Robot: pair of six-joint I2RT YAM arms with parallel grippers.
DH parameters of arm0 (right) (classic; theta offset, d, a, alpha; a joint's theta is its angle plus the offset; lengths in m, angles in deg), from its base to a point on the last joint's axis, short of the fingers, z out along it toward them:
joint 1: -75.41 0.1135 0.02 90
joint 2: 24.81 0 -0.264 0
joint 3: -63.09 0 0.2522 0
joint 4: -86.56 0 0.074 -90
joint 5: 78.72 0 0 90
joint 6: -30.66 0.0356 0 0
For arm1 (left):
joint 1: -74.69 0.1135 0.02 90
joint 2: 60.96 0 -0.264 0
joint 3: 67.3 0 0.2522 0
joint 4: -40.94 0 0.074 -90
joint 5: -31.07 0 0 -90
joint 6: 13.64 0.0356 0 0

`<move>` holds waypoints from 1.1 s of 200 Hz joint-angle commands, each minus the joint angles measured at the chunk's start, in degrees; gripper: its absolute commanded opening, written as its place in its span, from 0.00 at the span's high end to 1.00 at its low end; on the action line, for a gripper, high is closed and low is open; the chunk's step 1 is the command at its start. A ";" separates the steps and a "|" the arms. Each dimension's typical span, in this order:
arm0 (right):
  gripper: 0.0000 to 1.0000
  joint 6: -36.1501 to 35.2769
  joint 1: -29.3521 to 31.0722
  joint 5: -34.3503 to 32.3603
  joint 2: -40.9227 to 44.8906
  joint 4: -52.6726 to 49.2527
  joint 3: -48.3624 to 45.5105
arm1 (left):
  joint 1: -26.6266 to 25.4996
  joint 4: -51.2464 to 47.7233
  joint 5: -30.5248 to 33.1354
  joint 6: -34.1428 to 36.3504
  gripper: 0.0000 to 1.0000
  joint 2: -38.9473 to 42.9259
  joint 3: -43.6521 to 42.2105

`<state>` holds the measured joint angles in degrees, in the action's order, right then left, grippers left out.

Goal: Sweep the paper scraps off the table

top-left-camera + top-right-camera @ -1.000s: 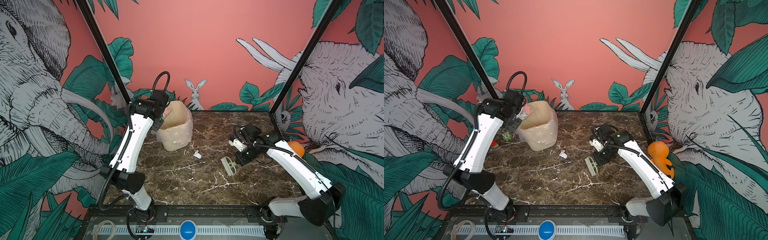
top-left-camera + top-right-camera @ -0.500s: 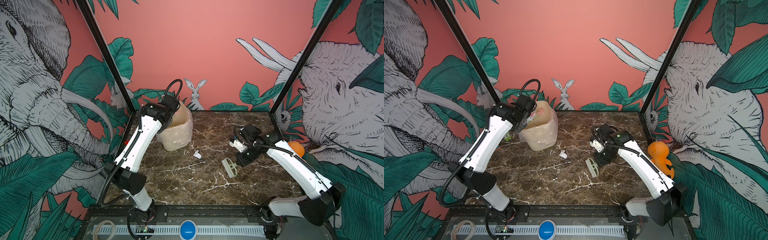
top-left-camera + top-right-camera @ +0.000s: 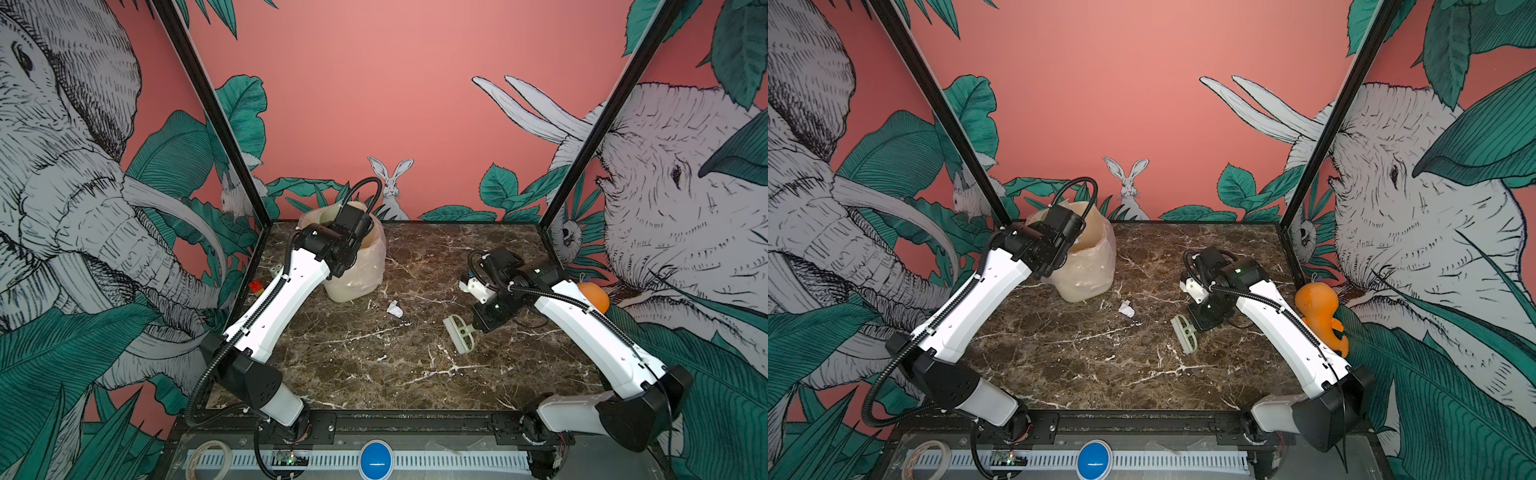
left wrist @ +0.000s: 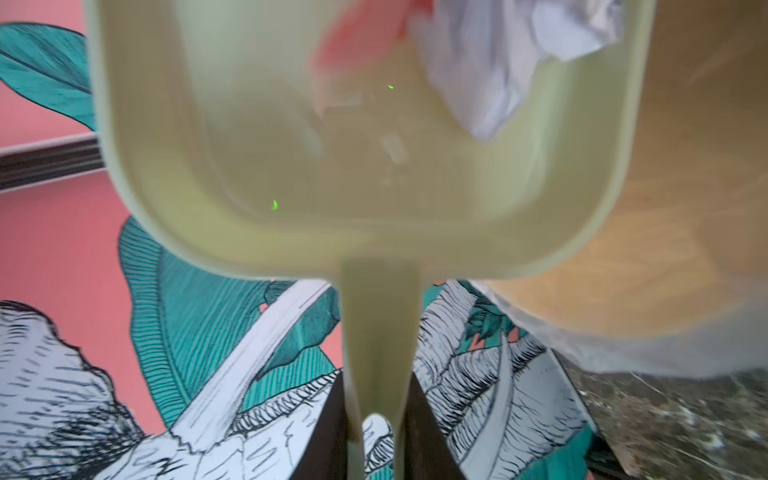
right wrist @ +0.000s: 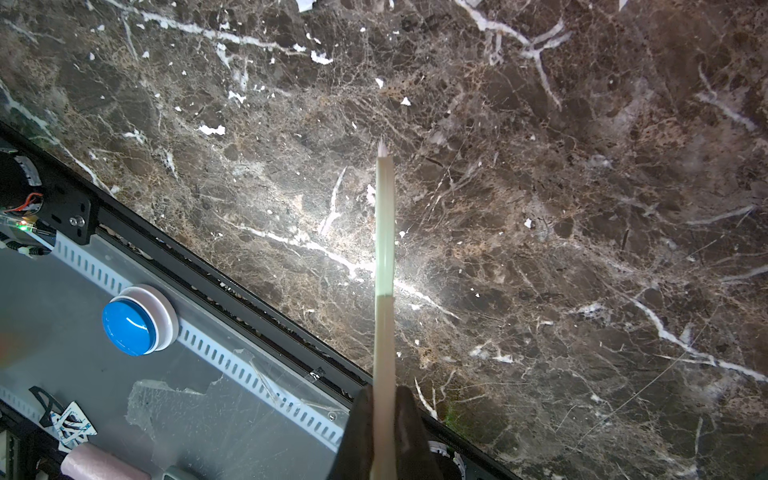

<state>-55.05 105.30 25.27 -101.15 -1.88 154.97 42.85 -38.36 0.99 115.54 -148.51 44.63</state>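
The left pincer (image 4: 376,436) clenches the smooth pale-green dustpan (image 4: 332,187) by its handle above the bag-lined bin (image 3: 361,270) at the table (image 3: 374,374) rear-left corner; crumpled pink and white paper scraps (image 4: 498,62) lie in the pan; 1 white scrap (image 3: 394,308) sits mid-table; the right pincer (image 5: 384,432) grips the bristled brush (image 3: 459,338).

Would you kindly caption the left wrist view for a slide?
Left gripper holds the dustpan, pink and white paper scraps inside, beside the bin.
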 commanded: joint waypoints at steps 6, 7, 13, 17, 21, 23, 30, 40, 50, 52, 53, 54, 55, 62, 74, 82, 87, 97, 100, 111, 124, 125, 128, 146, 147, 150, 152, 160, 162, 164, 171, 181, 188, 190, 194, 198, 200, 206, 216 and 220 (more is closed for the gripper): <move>1.00 -0.17 -0.36 0.57 0.33 -1.27 1.32 | -0.33 10.79 4.94 11.07 1.00 4.76 -3.59; 1.00 -0.16 -0.36 0.58 0.37 -1.31 1.32 | -0.33 11.09 4.98 11.30 1.00 4.85 -3.68; 1.00 -0.09 -0.36 0.52 0.32 -1.29 1.41 | -0.33 12.14 5.39 12.25 1.00 5.37 -4.68; 1.00 -0.08 -0.36 0.59 0.32 -1.23 1.41 | -0.38 12.64 5.50 12.74 1.00 5.64 -5.17; 1.00 -0.03 -0.36 0.65 0.32 -1.24 1.41 | -0.33 12.84 5.52 12.85 1.00 5.87 -5.59; 1.00 -0.02 -0.36 0.67 0.31 -1.19 1.41 | -0.33 12.88 5.48 12.94 1.00 5.98 -5.66; 1.00 -0.07 -0.36 0.72 0.28 -1.14 1.41 | -0.33 12.91 5.43 12.87 1.00 6.31 -5.96; 1.00 0.02 -0.36 0.80 0.22 -1.07 1.35 | -0.49 12.80 5.67 12.81 1.00 6.66 -6.40; 1.00 0.09 -0.36 1.07 0.13 -0.85 1.41 | -0.40 12.64 5.61 12.59 1.00 7.08 -6.78; 1.00 0.10 -0.36 1.10 0.13 -0.79 1.41 | -0.44 12.63 5.57 12.52 1.00 7.18 -6.86; 1.00 0.14 -0.36 1.11 0.13 -0.76 1.41 | -0.43 12.63 5.56 12.47 1.00 7.24 -6.85; 1.00 0.17 -0.36 1.16 0.09 -0.79 1.41 | -0.43 12.58 5.56 12.44 1.00 7.27 -6.90; 1.00 0.18 -0.36 1.14 0.11 -0.72 1.41 | -0.42 12.56 5.60 12.38 1.00 7.33 -6.92; 1.00 0.35 -0.36 1.29 0.05 -0.45 1.41 | -0.43 12.37 5.44 11.93 1.00 7.60 -6.97; 1.00 0.52 -0.36 1.50 -0.13 -0.01 1.55 | -0.42 11.76 5.07 10.47 1.00 7.83 -6.62; 1.00 0.70 -0.36 1.76 -0.28 0.39 1.67 | -0.48 10.77 4.32 8.63 1.00 8.00 -5.83; 1.00 0.92 -0.36 2.20 -0.38 0.66 1.68 | -0.42 9.73 3.53 6.90 1.00 8.01 -4.88; 1.00 1.55 -0.23 3.20 -0.47 1.63 1.60 | -0.42 6.99 1.25 2.69 1.00 8.01 -2.30; 1.00 1.90 -0.26 3.51 -0.48 1.93 1.52 | -0.42 6.07 0.47 1.79 1.00 8.01 -1.15; 1.00 3.11 -0.11 5.12 -0.53 3.66 1.12 | -0.42 2.75 -2.60 -2.98 1.00 7.79 2.23; 1.00 5.02 0.46 6.99 -0.64 6.69 0.56 | -0.58 -0.99 -6.51 -8.08 1.00 7.66 5.65; 1.00 5.24 0.53 7.13 -0.69 6.98 0.51 | -0.59 -1.26 -6.85 -8.42 1.00 7.66 5.86; 1.00 5.83 0.74 7.51 -0.78 7.72 0.41 | -0.66 -2.01 -7.77 -9.54 1.00 7.66 6.51; 1.00 9.22 2.52 9.44 -2.04 12.86 0.10 | -1.98 -5.53 -13.97 -16.06 1.00 8.15 8.91; 1.00 9.40 2.62 9.54 -2.14 13.18 0.10 | -2.08 -5.68 -14.31 -16.42 1.00 8.21 8.94; 1.00 9.94 2.91 9.74 -2.49 14.11 0.14 | -2.49 -6.07 -15.34 -17.40 1.00 8.41 8.96; 1.00 10.29 3.14 9.91 -2.70 14.71 0.17 | -2.80 -6.26 -15.93 -18.07 1.00 8.55 8.99; 1.00 11.79 4.09 10.51 -3.92 17.16 0.34 | -4.34 -6.78 -17.88 -20.29 1.00 9.16 8.44; 1.00 12.05 4.33 10.69 -4.20 17.91 0.42 | -4.85 -6.90 -18.25 -20.81 1.00 9.37 8.20; 1.00 12.45 4.53 10.87 -4.60 18.60 0.48 | -5.24 -6.95 -18.54 -21.34 1.00 9.56 7.96; 1.00 13.72 5.26 11.42 -5.87 20.85 0.74 | -6.76 -7.29 -19.57 -23.13 1.00 10.12 7.09; 1.00 15.40 6.15 12.13 -7.90 24.06 1.38 | -7.98 -7.82 -21.41 -26.39 1.00 10.83 5.86; 1.00 16.76 6.72 12.78 -9.43 26.35 1.79 | -10.88 -8.02 -22.66 -28.62 1.00 11.27 4.90; 1.00 17.14 6.86 12.87 -9.86 27.04 1.88 | -11.36 -8.02 -23.05 -29.46 1.00 11.37 4.57; 1.00 17.98 7.05 13.34 -10.79 28.23 2.06 | -12.27 -8.03 -23.71 -30.91 1.00 11.58 3.96; 1.00 18.73 7.19 13.84 -11.69 29.55 2.26 | -13.31 -7.94 -24.29 -32.00 1.00 11.77 3.41; 1.00 19.13 7.20 14.19 -12.07 30.17 2.37 | -13.86 -7.94 -24.54 -32.75 1.00 11.89 3.01; 1.00 20.36 7.36 14.98 -13.42 31.97 2.62 | -15.35 -7.81 -25.12 -34.79 1.00 12.12 2.05; 1.00 22.43 7.38 15.85 -14.94 34.94 2.82 | -17.55 -7.47 -26.21 -37.43 1.00 12.44 0.46; 1.00 23.04 7.31 16.08 -16.63 35.91 2.95 | -18.30 -7.27 -26.54 -38.38 1.00 12.56 -0.18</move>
<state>-38.65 112.25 37.62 -114.24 23.39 156.02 28.62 -43.62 -20.03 88.35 -137.13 47.78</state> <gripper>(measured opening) 0.074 0.195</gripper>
